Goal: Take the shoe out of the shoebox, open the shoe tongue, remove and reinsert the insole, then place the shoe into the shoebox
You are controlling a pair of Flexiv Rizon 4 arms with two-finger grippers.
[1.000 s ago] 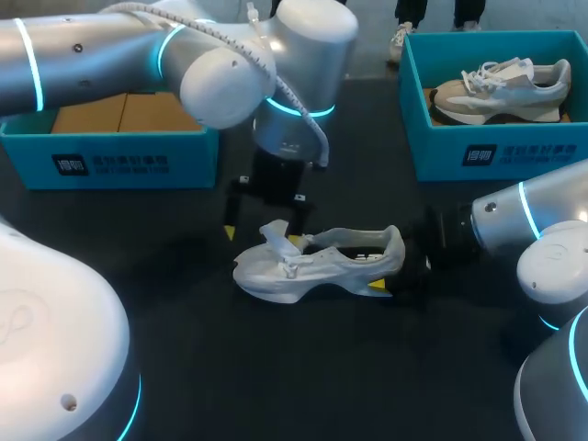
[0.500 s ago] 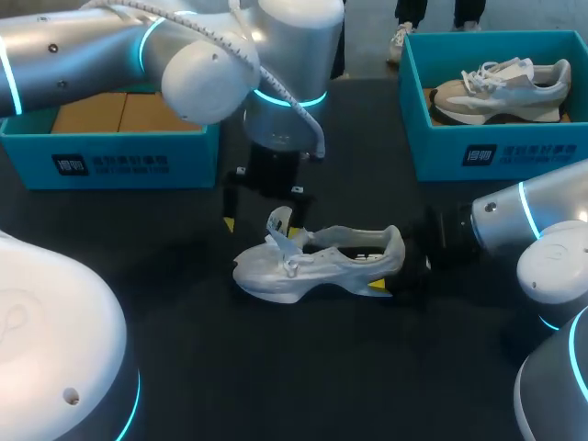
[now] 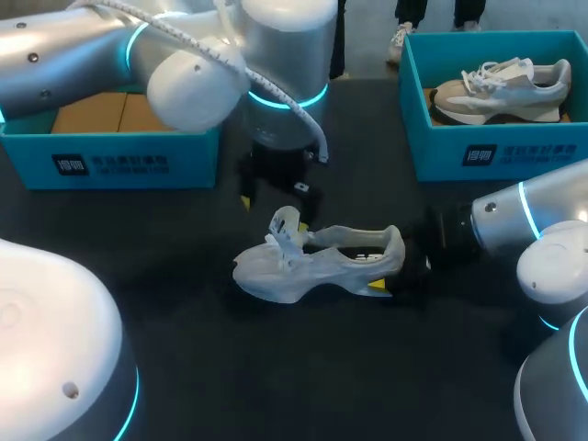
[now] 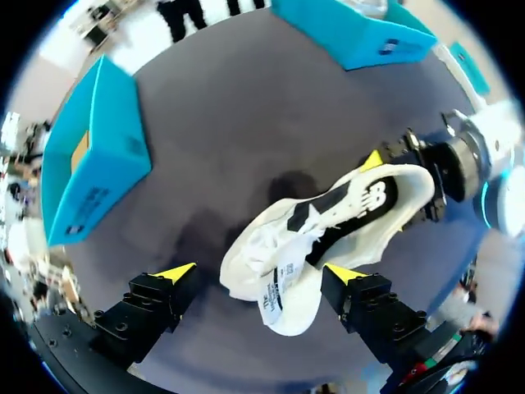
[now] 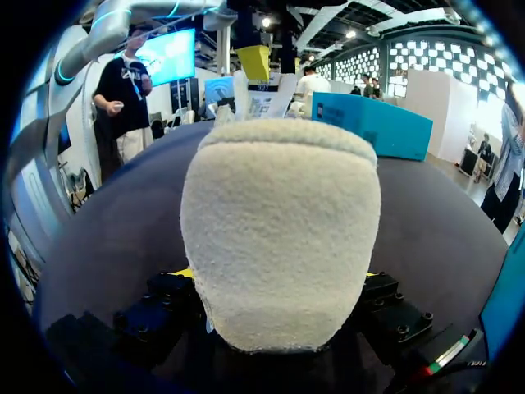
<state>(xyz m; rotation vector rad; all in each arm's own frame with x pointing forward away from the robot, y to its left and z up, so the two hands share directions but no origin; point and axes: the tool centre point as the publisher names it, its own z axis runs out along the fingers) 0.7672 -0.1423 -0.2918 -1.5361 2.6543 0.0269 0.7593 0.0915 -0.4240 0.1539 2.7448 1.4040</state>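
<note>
Dark tabletop [image 3: 303, 367]: a matt, near-black sheet that carries two boxes and one loose shoe.
Left teal box [image 3: 138, 161]: stands at the far left of the table, partly hidden behind the left arm. Brown cardboard [image 3: 119, 112] shows inside it.
Right teal box [image 3: 514, 152]: stands at the far right of the table, well apart from the other box. A beige-and-white sneaker [image 3: 501, 92] lies inside it.
White shoe [image 3: 312, 266]: stands on its sole on the bare table, about midway between the two boxes and nearer the robot than either. Its toe points to the robot's left and its heel to the right.
Tongue [image 3: 285, 230]: pulled up and standing clear of the shoe's opening. In the left wrist view its label faces the camera.
Left gripper [image 3: 273, 197]: hangs above the toe end of the shoe with its fingers spread wide and nothing gripped. In its own wrist view the tongue lies below, between the two yellow tips.
Right gripper [image 3: 397, 266]: sits low, at table level, clamped on the shoe's heel from both sides. In its own wrist view the heel fills the space between the fingers.
</note>
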